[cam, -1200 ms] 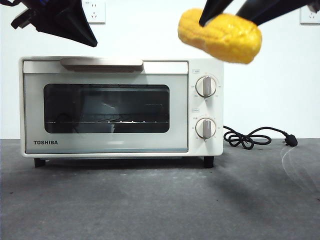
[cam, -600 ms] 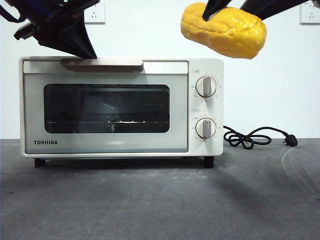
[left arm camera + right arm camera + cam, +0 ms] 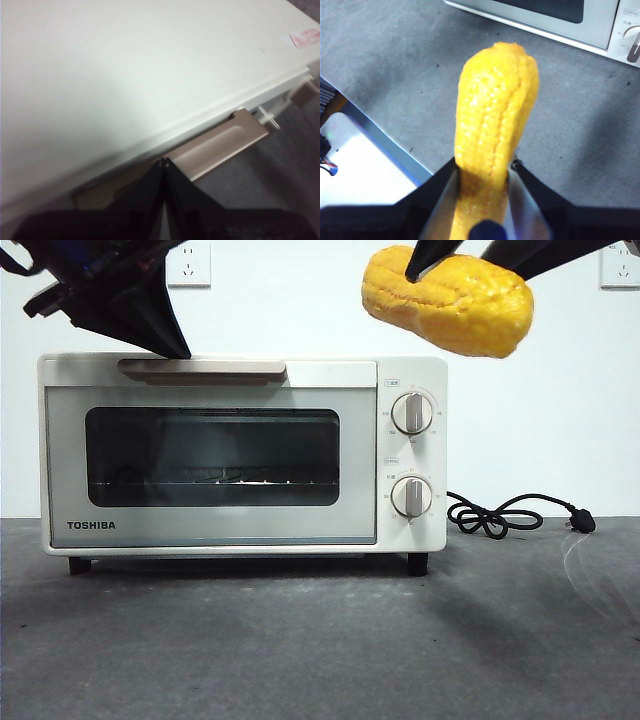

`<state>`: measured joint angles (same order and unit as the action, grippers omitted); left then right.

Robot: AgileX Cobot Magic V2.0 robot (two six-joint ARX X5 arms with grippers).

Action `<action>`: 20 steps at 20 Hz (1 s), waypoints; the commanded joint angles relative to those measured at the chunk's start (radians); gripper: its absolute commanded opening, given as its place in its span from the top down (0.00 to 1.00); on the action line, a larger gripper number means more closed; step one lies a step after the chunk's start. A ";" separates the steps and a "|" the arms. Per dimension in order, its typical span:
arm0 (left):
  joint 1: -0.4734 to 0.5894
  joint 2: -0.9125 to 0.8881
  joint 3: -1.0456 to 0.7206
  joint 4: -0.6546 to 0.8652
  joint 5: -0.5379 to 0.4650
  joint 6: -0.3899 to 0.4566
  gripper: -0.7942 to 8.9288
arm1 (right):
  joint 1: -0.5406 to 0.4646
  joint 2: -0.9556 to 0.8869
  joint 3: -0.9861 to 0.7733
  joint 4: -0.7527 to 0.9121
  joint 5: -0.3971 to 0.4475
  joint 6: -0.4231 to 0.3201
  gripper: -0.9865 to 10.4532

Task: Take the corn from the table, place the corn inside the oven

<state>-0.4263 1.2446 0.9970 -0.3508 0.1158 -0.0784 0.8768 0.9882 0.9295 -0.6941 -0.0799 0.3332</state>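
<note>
The yellow corn (image 3: 447, 301) hangs high in the air at the upper right of the front view, above the oven's knob side, with my right gripper (image 3: 484, 167) shut on its narrower end; the cob's thick end (image 3: 507, 52) points away from the wrist camera. The cream TOSHIBA oven (image 3: 240, 455) stands on the dark grey table (image 3: 320, 640); its glass door is tipped very slightly out at the top. My left gripper (image 3: 180, 348) is shut, its tips resting at the beige bar handle (image 3: 220, 145) on the door's top edge.
Two round knobs (image 3: 411, 413) sit on the oven's right panel. A black power cord (image 3: 510, 515) lies coiled on the table to the oven's right. A white wall with sockets stands behind. The table's near edge (image 3: 380, 135) shows in the right wrist view.
The left gripper came down to the oven's handle and the door's top has begun to tip outward. The corn rose slightly and has held still since.
</note>
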 commanded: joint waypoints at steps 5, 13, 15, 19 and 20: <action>0.001 0.022 -0.031 -0.222 -0.003 0.009 0.92 | 0.001 0.002 0.010 0.006 0.002 0.005 0.92; -0.026 0.022 -0.031 -0.390 0.002 0.009 0.92 | 0.001 0.002 0.052 0.005 0.002 0.000 0.92; -0.036 0.022 -0.031 -0.429 0.027 0.009 0.92 | 0.001 0.002 0.066 0.005 0.002 -0.005 0.92; -0.067 0.018 -0.031 -0.511 0.089 0.009 0.92 | 0.001 0.002 0.094 0.005 0.002 -0.022 0.92; -0.079 0.016 -0.031 -0.524 0.098 0.009 0.92 | 0.001 0.002 0.099 0.005 0.002 -0.023 0.92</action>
<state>-0.5026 1.2613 0.9630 -0.8852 0.2172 -0.0780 0.8768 0.9886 1.0222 -0.6941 -0.0784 0.3210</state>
